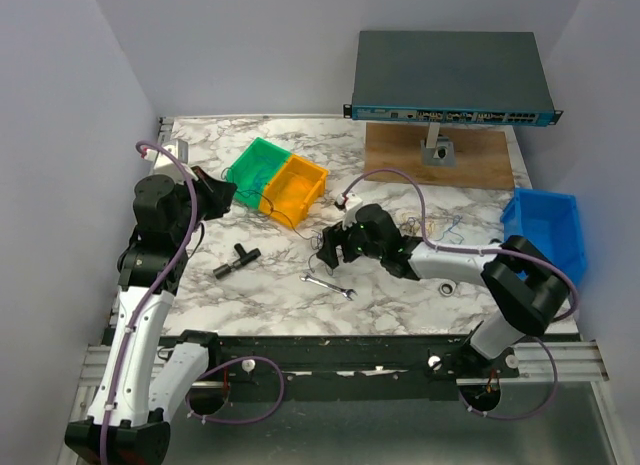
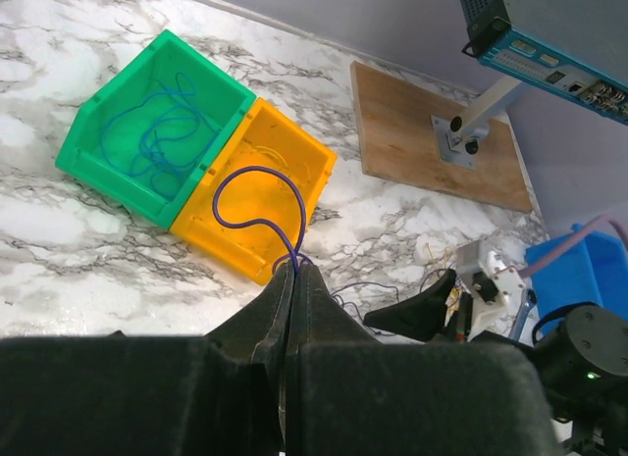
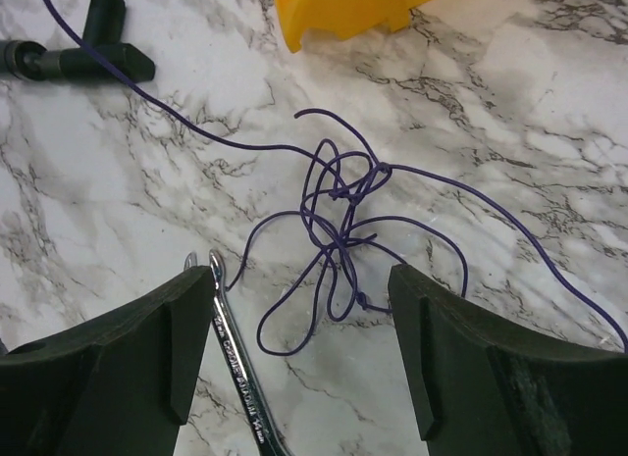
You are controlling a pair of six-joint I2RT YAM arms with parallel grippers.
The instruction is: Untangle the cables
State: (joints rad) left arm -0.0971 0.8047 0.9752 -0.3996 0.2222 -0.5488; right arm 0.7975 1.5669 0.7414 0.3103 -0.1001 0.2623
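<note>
The right gripper (image 3: pixel 302 314) is hanging wide open over the marble table (image 3: pixel 549 103). The knotted part of the purple cable (image 3: pixel 339 216) is lying at its 12 o'clock, with the lowest loops reaching in between the two fingers (image 3: pixel 147 348) but not touching them. One strand is running off toward 10 o'clock, crossing a black T-fitting (image 3: pixel 78 46), and another is trailing toward 4 o'clock. A wrench (image 3: pixel 235 363) is lying at 7 o'clock of the knot, beside the left-hand finger.

The left gripper (image 2: pixel 292 272) is pinching shut on a purple strand, probably the far end of that same cable. Its loop is arching up at 12 o'clock over the orange bin (image 2: pixel 226 242). This view is showing a blue wire (image 2: pixel 157 127) coiled inside the green bin (image 2: pixel 108 186).

Only the top view is showing more thin wires (image 1: pixel 438 225) lying at 3 o'clock of the right gripper, too fine to sort by colour.
</note>
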